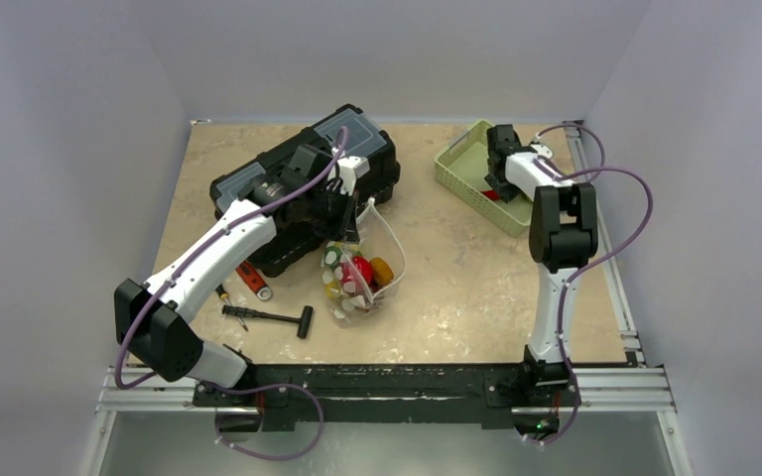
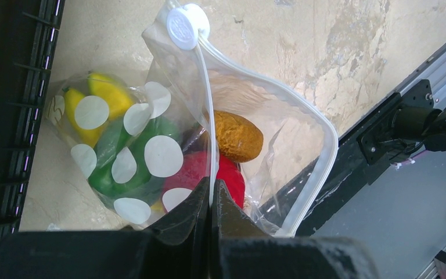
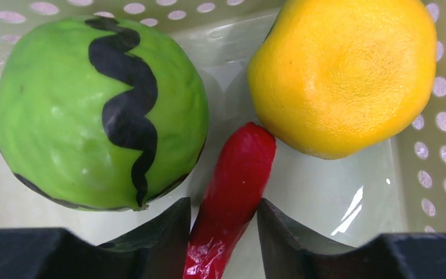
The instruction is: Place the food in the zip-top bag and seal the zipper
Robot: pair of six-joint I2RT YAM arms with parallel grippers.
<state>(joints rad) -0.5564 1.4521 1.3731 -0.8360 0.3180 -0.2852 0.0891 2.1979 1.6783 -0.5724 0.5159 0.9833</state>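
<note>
Tabletop (image 1: 476,288), mottled beige, bears zip-top bag (image 1: 355,288); walls (image 1: 60,119) grey.

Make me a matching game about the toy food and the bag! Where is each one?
1 striped green melon
2 red chili
3 brown bumpy food
4 dotted bag

A pinched by the left gripper
B in the basket, left of the chili
C inside the bag
D between the right gripper's fingers

Pairs: 1-B, 2-D, 3-C, 4-A

A black toolbox (image 1: 303,188) sits far left on the table (image 1: 476,288), a pale green slotted basket (image 1: 456,147) far right, and a black T-handled tool (image 1: 268,317) lies near an orange screwdriver (image 1: 254,282).
</note>
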